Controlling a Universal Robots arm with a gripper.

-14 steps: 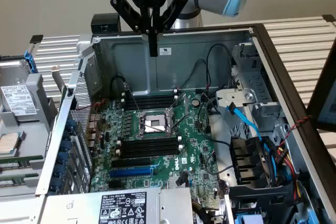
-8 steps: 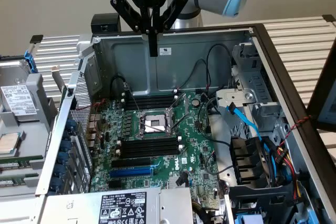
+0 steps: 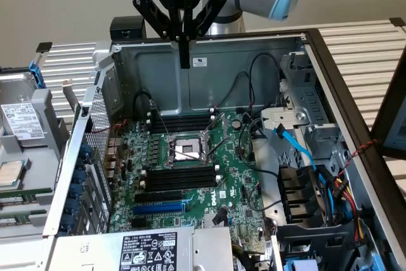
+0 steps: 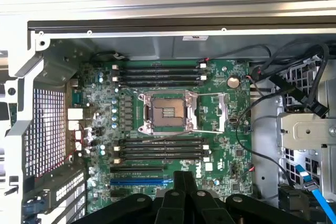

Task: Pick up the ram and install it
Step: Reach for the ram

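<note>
While a slatted surface (image 3: 361, 46) surrounds the open computer case (image 3: 254, 46), the end effector (image 3: 184, 60) hangs closed, empty.

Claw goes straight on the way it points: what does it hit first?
Most likely the motherboard, around the black slots between CPU socket and blue slot. Nothing shows between the claw and the board, but depth is unclear, so the exact spot is a guess.

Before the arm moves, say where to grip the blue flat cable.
Probably the blue cable mid-span, where it slopes free of the drive cage; come from above through the open side of the case, jaws across its flat faces.
</note>
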